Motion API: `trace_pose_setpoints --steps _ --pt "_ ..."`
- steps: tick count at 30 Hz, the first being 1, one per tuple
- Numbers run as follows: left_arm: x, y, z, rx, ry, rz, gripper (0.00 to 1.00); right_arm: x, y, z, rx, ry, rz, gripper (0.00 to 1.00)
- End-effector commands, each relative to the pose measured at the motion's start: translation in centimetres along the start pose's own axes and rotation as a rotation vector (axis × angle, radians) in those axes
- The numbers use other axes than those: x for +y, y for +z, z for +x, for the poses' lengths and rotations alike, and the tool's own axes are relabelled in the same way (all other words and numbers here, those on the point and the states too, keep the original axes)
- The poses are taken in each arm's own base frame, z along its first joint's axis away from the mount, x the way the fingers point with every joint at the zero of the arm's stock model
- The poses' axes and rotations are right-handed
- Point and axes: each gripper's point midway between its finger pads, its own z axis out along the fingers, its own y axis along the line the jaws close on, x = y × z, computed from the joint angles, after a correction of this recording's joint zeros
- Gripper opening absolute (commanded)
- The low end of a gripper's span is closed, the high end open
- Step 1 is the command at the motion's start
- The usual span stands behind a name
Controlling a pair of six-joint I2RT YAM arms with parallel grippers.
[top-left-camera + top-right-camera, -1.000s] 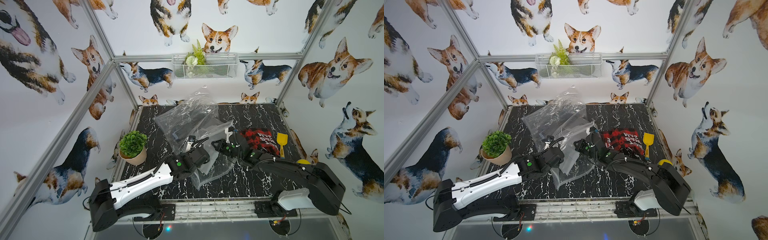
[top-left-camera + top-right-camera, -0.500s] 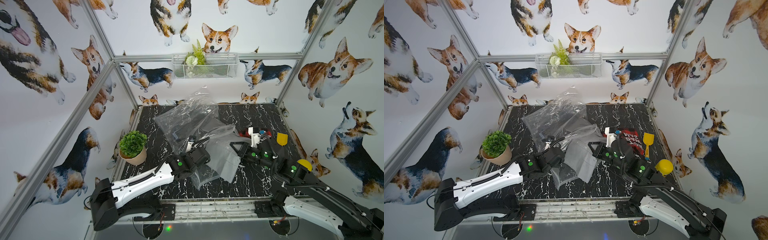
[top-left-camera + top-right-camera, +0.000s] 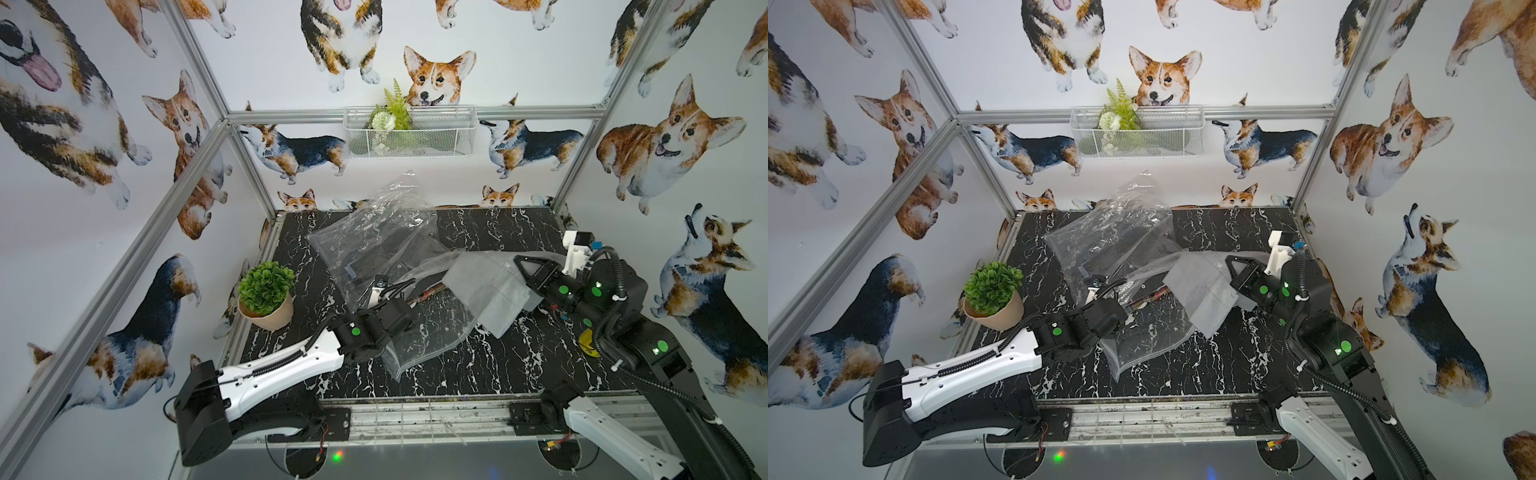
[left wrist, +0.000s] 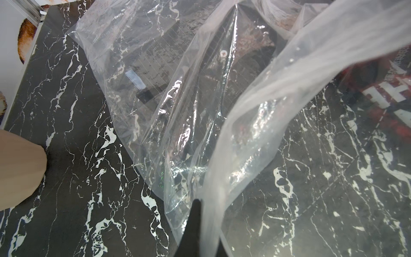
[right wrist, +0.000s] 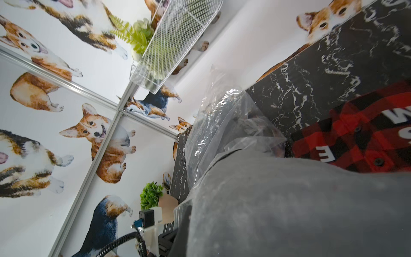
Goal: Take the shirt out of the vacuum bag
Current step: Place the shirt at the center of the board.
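Bag: large crinkly clear plastic vacuum bag (image 3: pixel 374 232), middle of table (image 3: pixel 457 374).
Shirt: red and black plaid shirt (image 3: pixel 486 286), toward right edge.
Left gripper (image 4: pixel 206 213): pinching bag edge.
Right gripper (image 3: pixel 524 270): pinching plastic.

you're looking into a small booth. walls (image 3: pixel 291 62) white, printed all over with corgis, on three sides. silver frame bars (image 3: pixel 291 117) run up the corners and along the back wall. on that back bar you have a white wire basket (image 3: pixel 440 141) with a fern (image 3: pixel 395 104) and a pale flower in it. your table (image 3: pixel 478 365) is black marble with white veins. a potted plant (image 3: pixel 266 289) in a tan pot stands at its left edge. a metal rail (image 3: pixel 428 419) runs along the near edge. light is even and bright.
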Motion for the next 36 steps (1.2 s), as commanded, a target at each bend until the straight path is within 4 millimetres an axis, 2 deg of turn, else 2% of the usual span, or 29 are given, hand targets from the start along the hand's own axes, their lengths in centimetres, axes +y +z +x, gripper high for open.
trace_pose_setpoints --steps 1,5,10,12,14,16,21,24,25,28,31,34,35,36 --pt "0.7 -0.2 0.1 -0.002 -0.008 -0.022 0.0 1.1 0.2 -1.8 0.024 -0.011 -0.03 0.0" --pt "0.8 -0.5 -0.1 -0.011 -0.017 -0.016 0.0 0.2 2.3 -4.9 0.004 0.036 -0.014 0.0" --pt "0.7 -0.6 -0.1 -0.005 -0.027 -0.006 0.0 -3.5 6.5 -8.3 -0.017 0.113 0.021 0.0" --pt "1.3 -0.1 1.2 0.015 -0.007 -0.023 0.0 -4.6 7.7 -9.8 -0.029 0.157 0.006 0.0" --pt "1.5 -0.1 1.2 0.012 -0.007 -0.027 0.0 -5.5 9.4 -10.2 0.0 0.194 0.002 0.0" --pt "1.6 -0.1 1.3 0.012 -0.002 -0.03 0.0 -5.3 10.4 -11.0 0.007 0.207 -0.009 0.0" --pt "1.8 0.0 1.5 0.016 0.005 -0.039 0.0 -3.1 10.1 -13.5 -0.038 0.179 -0.036 0.0" --pt "1.7 0.1 1.7 0.017 0.003 -0.037 0.0 -2.8 10.3 -14.5 -0.052 0.153 -0.028 0.0" --pt "1.7 0.2 1.7 0.018 0.002 -0.036 0.0 -3.1 10.6 -14.5 -0.052 0.148 -0.018 0.0" --pt "1.5 0.2 1.7 0.02 -0.003 -0.031 0.0 -6.3 12.2 -13.4 -0.025 0.143 0.056 0.0" --pt "1.6 0.2 1.8 0.021 -0.006 -0.029 0.0 -10.5 13.9 -10.6 0.014 0.164 0.095 0.0" --pt "1.7 0.2 2.0 0.023 -0.006 -0.028 0.0 -14.8 14.6 -7.4 0.027 0.168 0.141 0.0" --pt "1.7 0.3 2.1 0.025 -0.007 -0.029 0.0 -17.0 14.7 -5.4 0.055 0.193 0.18 0.0" --pt "1.7 0.3 2.2 0.027 -0.006 -0.029 0.0 -17.8 14.7 -4.5 0.063 0.2 0.182 0.0"
